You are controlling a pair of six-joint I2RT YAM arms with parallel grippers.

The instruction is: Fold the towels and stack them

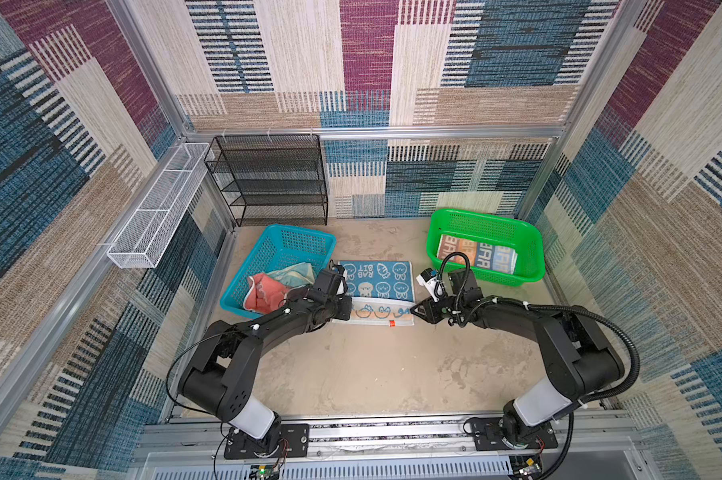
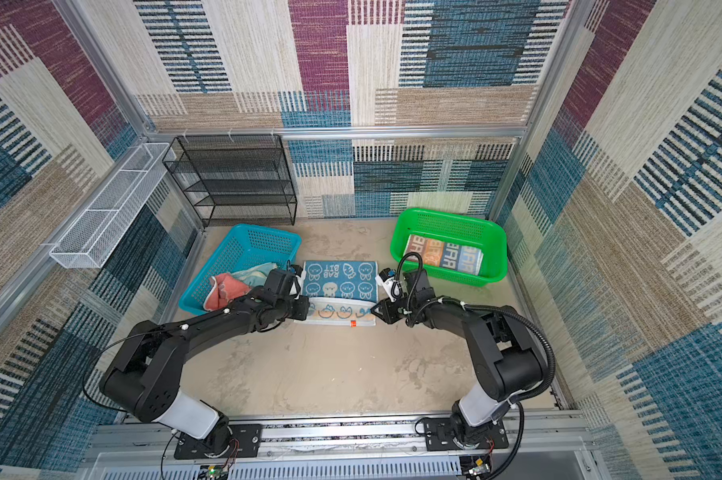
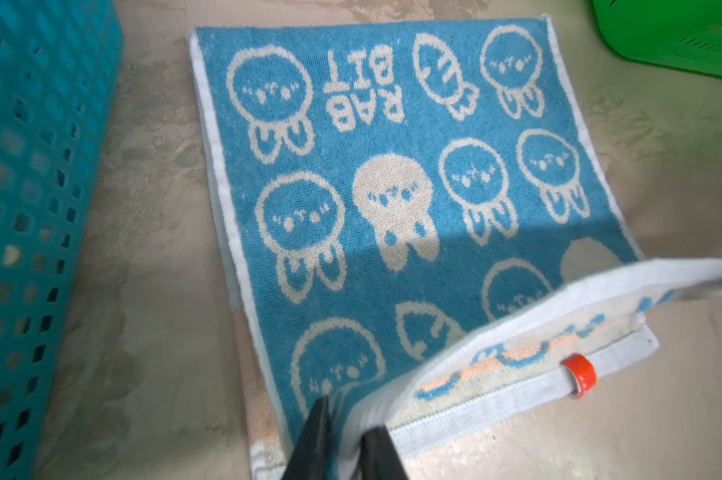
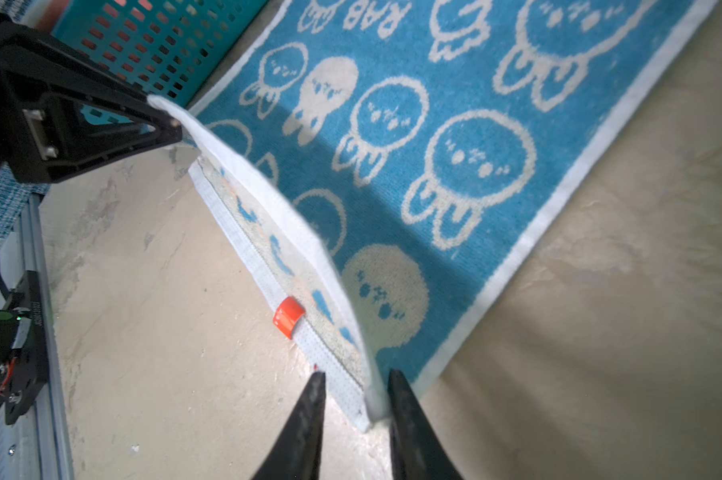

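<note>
- item: rabbit towel [image 1: 376, 280], blue with white faces. it lay flat on the table [image 1: 372, 374] between the blue basket [image 1: 268, 245] and the green basket [image 1: 488, 216]. its long axis ran from the arms toward the back wall.
- near hem, with its orange tag [image 4: 288, 316]: flat on the table, pale side up, with the other hem raised above it. the fold lay straight ahead of both sets of fingers, toward the back wall.
- left gripper [image 3: 347, 440]: at the raised hem's corner on the blue-basket side. its jaws stood close together with the hem filling the gap, and that corner was lifted clear of the table.
- right gripper [image 4: 357, 395]: at the raised hem's other corner. its jaws stood visibly apart, wider than the cloth, and the hem leaned on one finger, not pinched.
- reach: each arm had its own corner, so neither was nearer.
- judgement: the fold looked nearly made, and the raised hem had to come down toward the arms.
- other stock: the lettered towel [image 1: 478, 255] lay folded in the green basket. the coral towel [image 1: 263, 293] and the pale towel [image 1: 295, 272] lay crumpled in the blue basket.
</note>
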